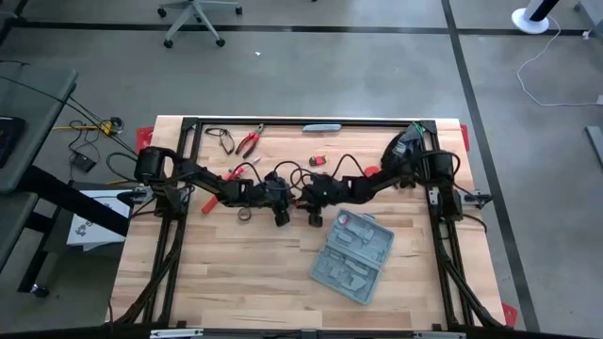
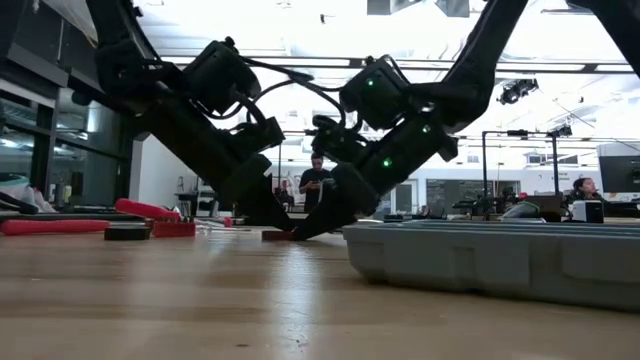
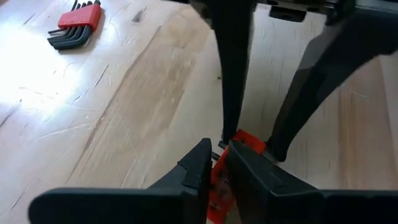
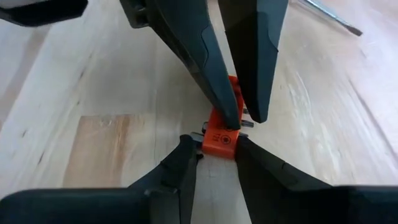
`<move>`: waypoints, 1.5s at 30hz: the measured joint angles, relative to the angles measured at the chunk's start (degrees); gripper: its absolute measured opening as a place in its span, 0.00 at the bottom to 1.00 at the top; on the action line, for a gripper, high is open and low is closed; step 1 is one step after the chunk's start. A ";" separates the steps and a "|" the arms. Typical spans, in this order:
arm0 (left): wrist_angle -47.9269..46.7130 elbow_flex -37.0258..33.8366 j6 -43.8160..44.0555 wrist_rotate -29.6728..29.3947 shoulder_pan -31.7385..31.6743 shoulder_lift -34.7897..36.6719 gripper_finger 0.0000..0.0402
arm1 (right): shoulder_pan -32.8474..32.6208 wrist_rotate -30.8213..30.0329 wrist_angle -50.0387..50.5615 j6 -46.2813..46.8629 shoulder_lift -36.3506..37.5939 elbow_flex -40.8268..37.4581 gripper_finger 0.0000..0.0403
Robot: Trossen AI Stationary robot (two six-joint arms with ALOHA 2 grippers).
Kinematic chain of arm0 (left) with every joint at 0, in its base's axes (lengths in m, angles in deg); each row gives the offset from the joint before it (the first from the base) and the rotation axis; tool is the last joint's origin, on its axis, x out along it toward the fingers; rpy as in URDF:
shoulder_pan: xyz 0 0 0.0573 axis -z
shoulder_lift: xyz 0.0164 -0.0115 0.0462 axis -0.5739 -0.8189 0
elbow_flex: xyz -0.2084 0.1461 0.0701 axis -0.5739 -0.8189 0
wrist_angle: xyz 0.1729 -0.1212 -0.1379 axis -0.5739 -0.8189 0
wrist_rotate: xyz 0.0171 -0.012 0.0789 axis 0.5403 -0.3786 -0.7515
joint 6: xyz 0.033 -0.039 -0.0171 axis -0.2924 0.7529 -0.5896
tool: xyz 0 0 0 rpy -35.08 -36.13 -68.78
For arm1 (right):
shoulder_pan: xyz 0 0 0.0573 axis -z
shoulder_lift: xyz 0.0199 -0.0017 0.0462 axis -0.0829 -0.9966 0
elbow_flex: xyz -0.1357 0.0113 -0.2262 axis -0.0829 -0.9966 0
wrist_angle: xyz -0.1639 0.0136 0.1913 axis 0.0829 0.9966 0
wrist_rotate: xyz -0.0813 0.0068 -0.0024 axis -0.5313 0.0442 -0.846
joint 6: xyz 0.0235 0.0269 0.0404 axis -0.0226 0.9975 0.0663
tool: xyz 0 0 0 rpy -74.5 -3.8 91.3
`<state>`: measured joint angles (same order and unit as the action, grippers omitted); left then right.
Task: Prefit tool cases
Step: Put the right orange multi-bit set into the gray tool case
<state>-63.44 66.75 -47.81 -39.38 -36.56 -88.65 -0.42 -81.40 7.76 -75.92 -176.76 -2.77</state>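
Two dark grippers meet at the table's middle over a small orange plastic block point(image 4: 219, 138): the right gripper point(image 4: 214, 149) is still part open around its end, and the left gripper point(image 3: 216, 163) closes on the other end. The tool case point(image 1: 353, 256), grey-blue moulded plastic, lies open and flat on the pale wooden table point(image 1: 236, 273) near the right arm, its slots hard to make out. The block's details are partly hidden by the fingers.

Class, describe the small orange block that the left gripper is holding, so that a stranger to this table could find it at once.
Start at the open grey tool case on the wooden table. Just beyond it the left gripper and right gripper meet tip to tip. Between them is the small orange block, the only thing held by the left gripper.
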 joint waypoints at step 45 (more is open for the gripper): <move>-0.09 0.00 2.08 -0.88 0.17 -0.02 0.13 | -7.33 -16.45 3.00 8.98 0.81 0.02 0.20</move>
<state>-63.53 66.75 -45.73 -40.26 -36.39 -88.67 -7.75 -97.85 10.76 -66.94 -175.95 -2.74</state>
